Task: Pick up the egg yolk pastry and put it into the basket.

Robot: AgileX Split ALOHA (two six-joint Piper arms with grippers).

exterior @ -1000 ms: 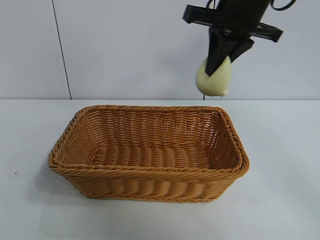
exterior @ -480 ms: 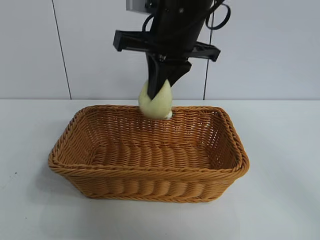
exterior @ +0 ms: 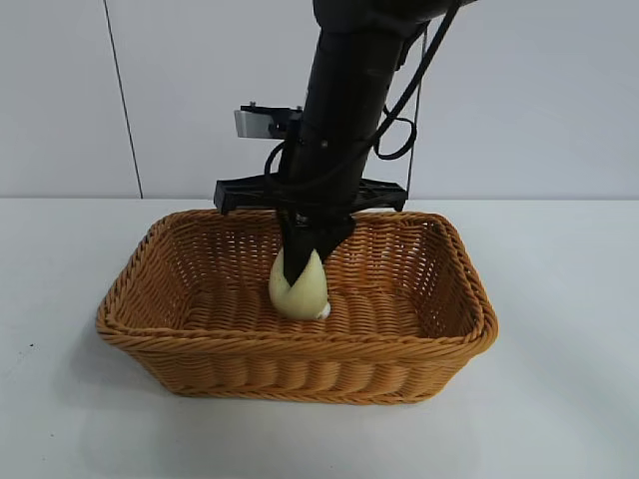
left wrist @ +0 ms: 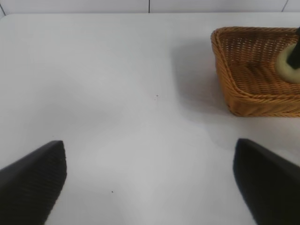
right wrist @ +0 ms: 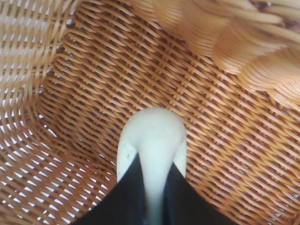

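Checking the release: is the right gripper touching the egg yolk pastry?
Touching. The right wrist view shows the right gripper fingers pressed against the egg yolk pastry.

Rough woven wicker basket [exterior: 300, 374], smooth matte egg yolk pastry [exterior: 300, 289], matte white table [exterior: 559, 299]

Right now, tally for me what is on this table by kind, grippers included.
Orange-brown rectangular woven wicker basket: 1
Pale yellowish-cream round egg yolk pastry, pinched in the right gripper inside the basket: 1
Black grippers: 2 (right gripper down in the basket, left gripper open over bare table)
Total: 4
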